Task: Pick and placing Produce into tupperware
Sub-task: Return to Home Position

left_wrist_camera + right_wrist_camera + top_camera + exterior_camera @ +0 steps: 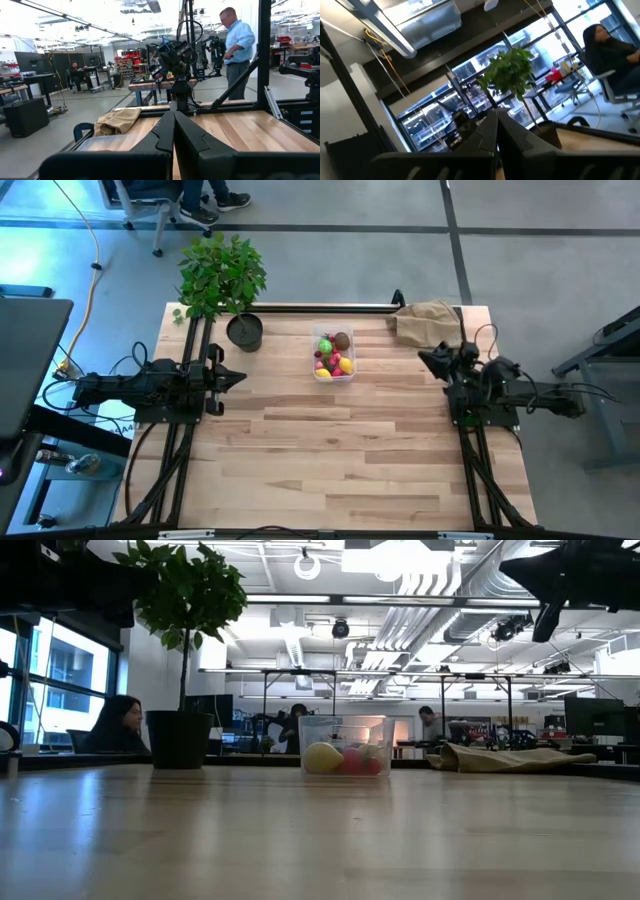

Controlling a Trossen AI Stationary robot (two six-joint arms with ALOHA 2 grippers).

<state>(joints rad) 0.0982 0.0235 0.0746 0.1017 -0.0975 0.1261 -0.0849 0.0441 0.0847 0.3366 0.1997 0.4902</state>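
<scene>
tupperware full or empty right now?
Partly full. Produce sits piled inside the tupperware in the high view; low view shows it filling only the lower part.

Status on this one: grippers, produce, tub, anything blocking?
Left gripper shut, empty, at left side. Right gripper shut, empty, at right side. Produce in tub, none seen loose. Nothing in the way.

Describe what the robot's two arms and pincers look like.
The left arm and right arm are black, built of blocky jointed segments. The left pincer and right pincer each end in two dark, tapering fingers. Thin black cables loop beside them; no markings are readable.
</scene>
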